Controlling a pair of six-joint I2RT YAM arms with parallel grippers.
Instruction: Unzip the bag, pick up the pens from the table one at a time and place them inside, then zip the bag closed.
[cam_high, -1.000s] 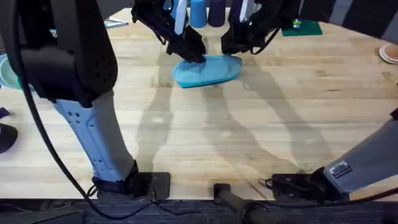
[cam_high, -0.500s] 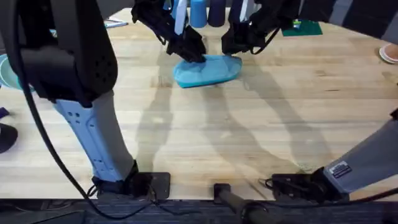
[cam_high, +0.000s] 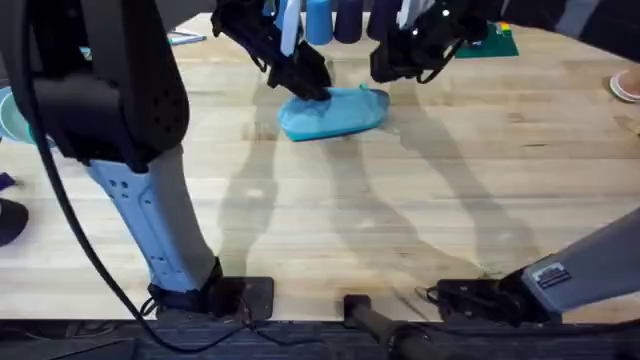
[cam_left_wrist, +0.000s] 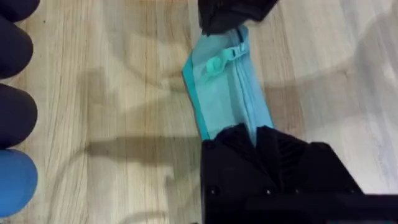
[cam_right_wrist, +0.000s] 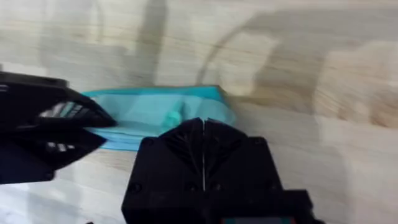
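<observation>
no readable text, labels, brands or numbers on anything

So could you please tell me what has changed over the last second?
The right gripper has shifted to the right and slightly farther back, past the bag's right end; its fingers are shut. The left gripper stays clamped on the bag's left end, and the bag has not moved.

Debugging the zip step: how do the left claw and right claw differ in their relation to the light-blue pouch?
The left claw is clamped on one end of the small light-blue soft fabric pouch. The right claw sits at the opposite end, near the zipper pull. The left claw's hold is plain; whether the right pinches anything is unclear. Both are black, with fingers together.
</observation>
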